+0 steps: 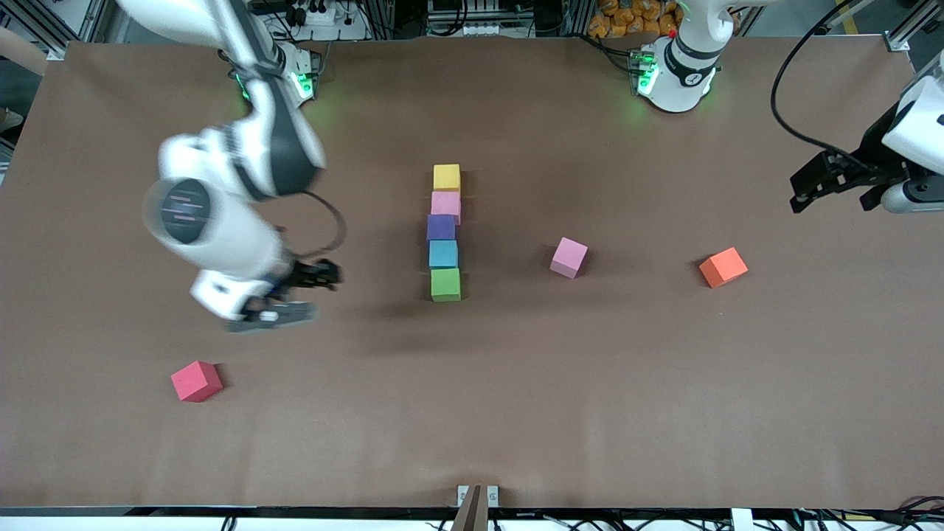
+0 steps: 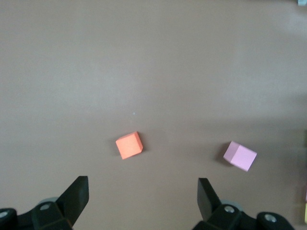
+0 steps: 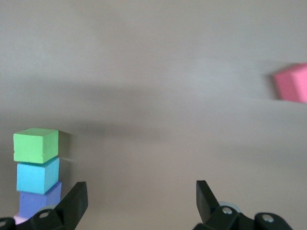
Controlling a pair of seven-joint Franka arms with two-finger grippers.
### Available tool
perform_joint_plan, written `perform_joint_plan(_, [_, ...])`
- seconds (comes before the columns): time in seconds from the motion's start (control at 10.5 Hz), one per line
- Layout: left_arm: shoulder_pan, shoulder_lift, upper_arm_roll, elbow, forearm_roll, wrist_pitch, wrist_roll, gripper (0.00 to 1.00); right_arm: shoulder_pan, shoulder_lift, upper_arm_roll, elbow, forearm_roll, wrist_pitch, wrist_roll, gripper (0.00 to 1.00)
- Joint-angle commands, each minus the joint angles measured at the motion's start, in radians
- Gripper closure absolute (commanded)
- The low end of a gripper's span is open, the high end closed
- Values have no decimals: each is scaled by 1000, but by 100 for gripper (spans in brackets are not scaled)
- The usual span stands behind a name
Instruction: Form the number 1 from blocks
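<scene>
A: Jaws first. Both pairs stand wide apart and hold nothing. The right gripper (image 1: 291, 295) hangs over bare surface (image 1: 516, 413), beside the column's green end; the left gripper (image 1: 830, 184) waits over the left arm's end of the surface.

B: And the blocks?

A: Five sit in a straight line, touching or nearly so: yellow block (image 1: 446, 178), pink block (image 1: 445, 206), purple block (image 1: 440, 228), light blue block (image 1: 443, 254), green block (image 1: 445, 285). The line's long axis runs from the robots' bases toward the front camera, green nearest it. From the right jaws the column lies toward the left arm's end, close by; the right wrist view shows green, blue and purple just off one fingertip (image 3: 74, 201).

B: Anything loose?

A: A second pink cube (image 1: 568, 257), turned askew, lies apart from the column, between it and the left jaws, with the orange cube (image 1: 723, 267) closer to those jaws. The red cube (image 1: 196, 380) lies near the right jaws.

B: So which arm, if the loose pink is wanted?

A: I judge the stroke already reads as a 1. Any flag at the yellow end would fall to the left arm, though the right sits nearer.
</scene>
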State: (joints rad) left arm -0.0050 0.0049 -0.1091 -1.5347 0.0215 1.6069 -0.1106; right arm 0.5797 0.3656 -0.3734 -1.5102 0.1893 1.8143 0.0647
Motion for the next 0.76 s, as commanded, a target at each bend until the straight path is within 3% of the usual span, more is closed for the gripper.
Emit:
perform_joint_plan(0.0, [-3,43,-4,83,6,-77,29,0,-188,-159,76,-38,-19,-70,53,0])
perform_joint_plan(0.29, [-6,43,-7,82,-2,-78,29,0,-352,-290,157,-54,-48,-98,124,0])
perform_joint_plan(0.48, [-4,41,-7,82,-2,-79,28,0,-447,-350,255,-64,-140,-150,145,0])
perform_joint_plan(0.67, [-9,41,-11,82,-2,-79,25,0,-500,-379,275,-73,-145,-211,133,0])
